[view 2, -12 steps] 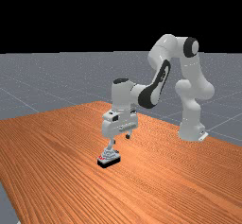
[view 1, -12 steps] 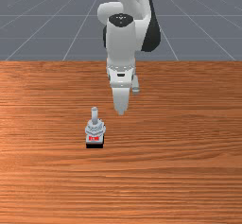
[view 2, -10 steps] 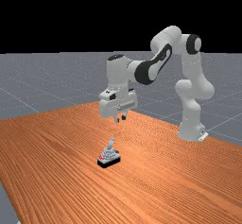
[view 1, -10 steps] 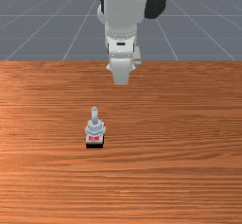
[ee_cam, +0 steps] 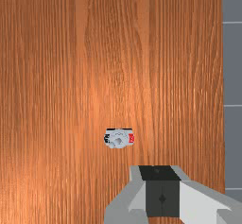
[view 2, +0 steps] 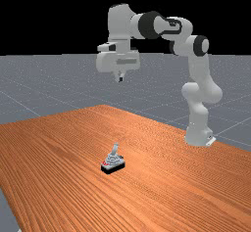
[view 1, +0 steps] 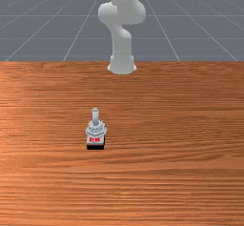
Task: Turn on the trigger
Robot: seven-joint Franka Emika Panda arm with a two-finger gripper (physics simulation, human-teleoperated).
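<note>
Sam: Where's the trigger [view 1: 96, 130] in the front view?

Mia: On the table [view 1: 181, 172], toward the front view's left. Its stick [view 1: 95, 116] pokes up, and it has a red bit [view 1: 95, 139].

Sam: And the far view?

Mia: The tool [view 2: 120, 79] is way up high, touching nothing. I'd line it up first, then go down slow.

Sam: Now the wrist view?

Mia: The tool is squeezed together with nothing in it. That's good for poking! Maybe push the stick softly, so the trigger won't tip.
</note>
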